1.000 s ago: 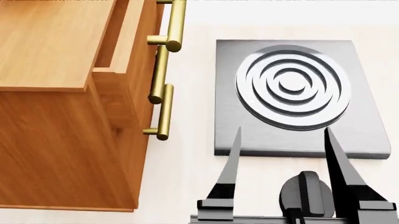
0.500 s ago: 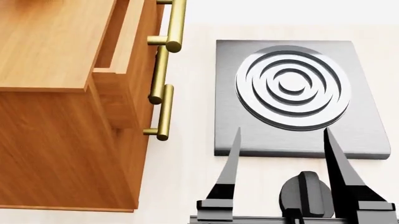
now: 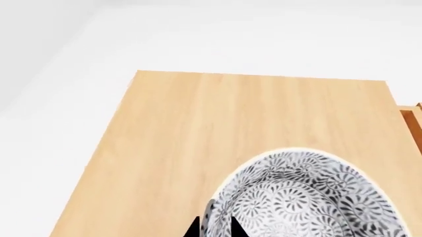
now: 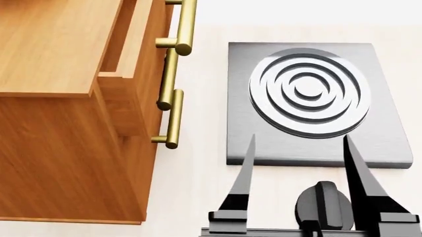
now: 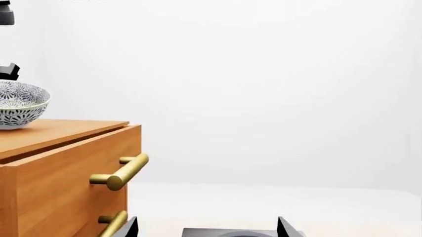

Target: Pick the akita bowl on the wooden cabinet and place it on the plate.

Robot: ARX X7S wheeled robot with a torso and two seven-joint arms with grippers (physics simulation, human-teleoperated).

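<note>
A: Bowl [image 3: 310, 197]: white, grey floral pattern inside and out. Location?

B: Upright on the cabinet [image 3: 197, 143] top, toward one end of the board. The right wrist view shows it [image 5: 19, 104] resting on the wood nearer the drawer side than the opposite side. The head view does not take it in.

A: Left gripper [image 3: 214, 228]?

B: Only two dark fingertips show, at the frame's lower edge. They sit at the bowl's rim, one point outside the wall and one apparently just inside. Contact cannot be confirmed, and whether the jaws are spread or pressed cannot be told from so small a portion. In the right wrist view a dark part of that arm hangs just above the bowl.

A: Right gripper [image 4: 298, 163]?

B: Fingers spread wide apart, holding nothing. It hangs over the near edge of the stove plate [image 4: 310, 103], well apart from the bowl.

A: Cabinet?

B: Orange-brown wood, boxy. Top drawer [image 4: 128, 64] pulled partly out. Brass bar handles [image 4: 175, 118] on the drawer fronts, facing the stove plate.

A: Stove plate?

B: Square, grey metal, raised concentric rings. It lies flat on the pale counter [image 4: 197, 187], just beside the cabinet.
</note>
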